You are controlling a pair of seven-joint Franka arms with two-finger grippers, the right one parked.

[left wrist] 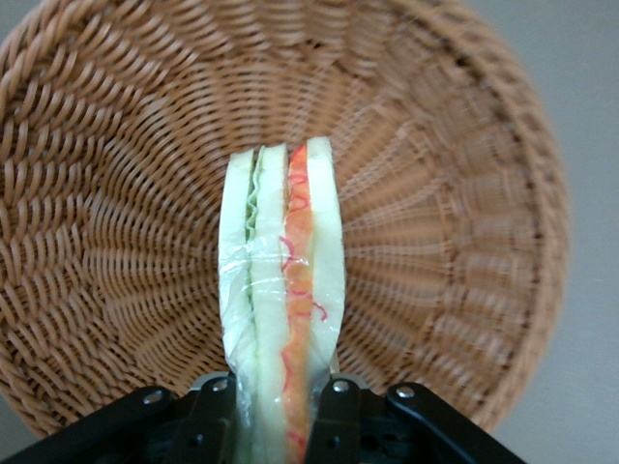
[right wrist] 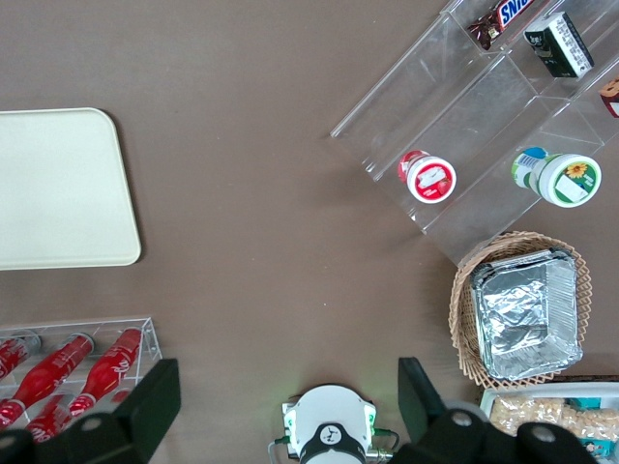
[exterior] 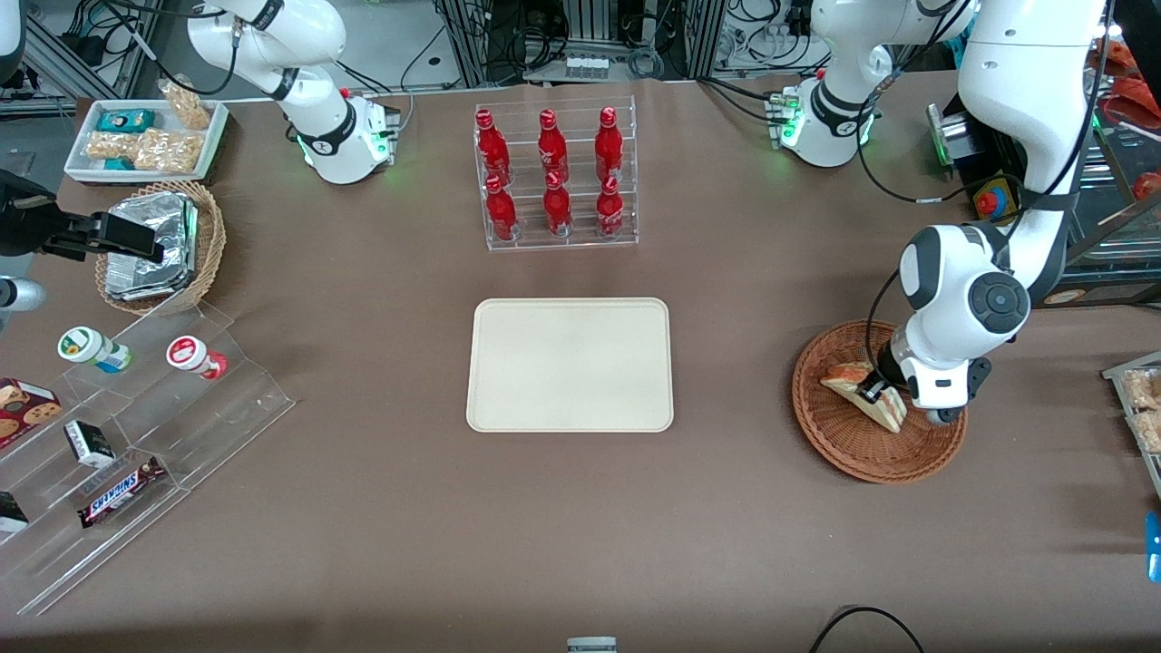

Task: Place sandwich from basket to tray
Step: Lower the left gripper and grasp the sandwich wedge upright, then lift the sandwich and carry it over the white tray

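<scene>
Down in the basket [exterior: 857, 449], toward the working arm's end of the tabletop [exterior: 363, 508], the left arm's tool [exterior: 876, 390] sits low with its two fingers [left wrist: 334, 416] closed on the sandwich [exterior: 866, 393]. Wrist view: fingers press the outer bread faces, one on each side; the wedge stands on edge between them, green and orange-red filling layers facing the camera, clear wrap visible over the cut edge. Sandwich [left wrist: 282, 290] appears to be inside the basket [left wrist: 116, 242]; whether it rests on the weave or is just clear of it cannot be told. Tray [exterior: 570, 364] lies bare at mid-tabletop, well apart from the basket, with open cloth between. Judged risks: the hold is near one end of the wedge, so the long free end could droop or swing during the lift. Soft bread may compress, and the slick wrap may let the wedge slide out during the carry. A low or sideways exit could catch the sandwich on the basket's raised rim and drag the light wicker along. Release from too high over the tray could tip the wedge or bounce it past the low rim.
</scene>
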